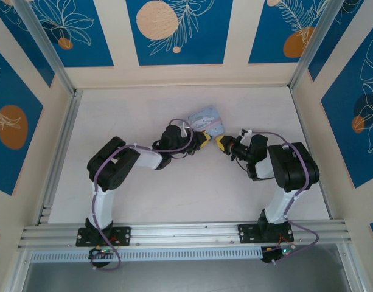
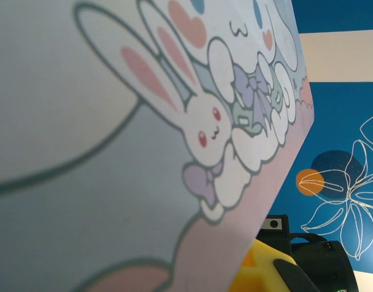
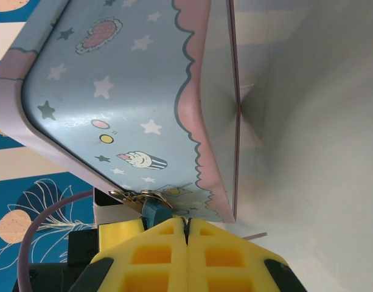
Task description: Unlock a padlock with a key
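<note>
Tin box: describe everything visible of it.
The tin box is pale blue printed metal with pink scalloped edging: white bunnies on its broad face, stars, a heart and a cupcake on its side. It is angled mid-table, beside the left gripper. A small metal clasp at its corner sits right at the shut right gripper.

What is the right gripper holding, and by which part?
Cannot be told. The right gripper is shut with its tips at the small bluish padlock on the tin's edge; no grip on it shows.
</note>
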### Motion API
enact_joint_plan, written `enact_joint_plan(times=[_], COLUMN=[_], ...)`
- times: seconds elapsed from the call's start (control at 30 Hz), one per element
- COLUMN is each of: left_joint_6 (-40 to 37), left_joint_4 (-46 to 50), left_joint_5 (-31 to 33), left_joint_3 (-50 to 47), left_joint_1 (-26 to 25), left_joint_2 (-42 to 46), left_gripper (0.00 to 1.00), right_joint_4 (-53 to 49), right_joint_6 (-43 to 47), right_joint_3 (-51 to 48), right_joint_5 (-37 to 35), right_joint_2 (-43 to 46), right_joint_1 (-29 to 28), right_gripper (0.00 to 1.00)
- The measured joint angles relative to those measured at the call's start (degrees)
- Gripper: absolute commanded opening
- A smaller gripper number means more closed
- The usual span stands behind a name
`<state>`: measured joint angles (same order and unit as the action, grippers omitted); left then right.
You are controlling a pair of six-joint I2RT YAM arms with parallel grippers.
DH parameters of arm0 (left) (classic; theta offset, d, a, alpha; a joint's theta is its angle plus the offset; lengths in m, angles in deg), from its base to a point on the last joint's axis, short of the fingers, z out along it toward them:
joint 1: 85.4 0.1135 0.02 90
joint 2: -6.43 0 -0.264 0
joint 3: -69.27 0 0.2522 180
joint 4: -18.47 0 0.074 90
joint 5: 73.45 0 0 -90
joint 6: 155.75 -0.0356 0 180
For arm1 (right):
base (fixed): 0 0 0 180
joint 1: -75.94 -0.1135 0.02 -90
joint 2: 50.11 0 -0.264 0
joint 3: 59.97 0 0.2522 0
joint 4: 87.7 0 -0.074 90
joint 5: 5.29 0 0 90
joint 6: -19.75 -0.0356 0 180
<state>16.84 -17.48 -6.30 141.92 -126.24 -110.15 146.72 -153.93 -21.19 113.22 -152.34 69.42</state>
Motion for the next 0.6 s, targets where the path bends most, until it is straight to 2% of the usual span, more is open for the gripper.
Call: enact_joint_plan(times=[0.6], left_joint_6=[0.0], left_joint_4=[-0.1], left_joint_5=[-1.5], left_joint_3=[0.0], left_joint_1=[-0.2], left_joint_2=[0.0], left_gripper=[0.00], right_joint_4=[2.6], right_joint_6=[1.4], right_joint_3=[3.0], right_joint_5=[9.3], right_joint_2=[-4.5], right_joint_1=[3.3], right_gripper=[0.00])
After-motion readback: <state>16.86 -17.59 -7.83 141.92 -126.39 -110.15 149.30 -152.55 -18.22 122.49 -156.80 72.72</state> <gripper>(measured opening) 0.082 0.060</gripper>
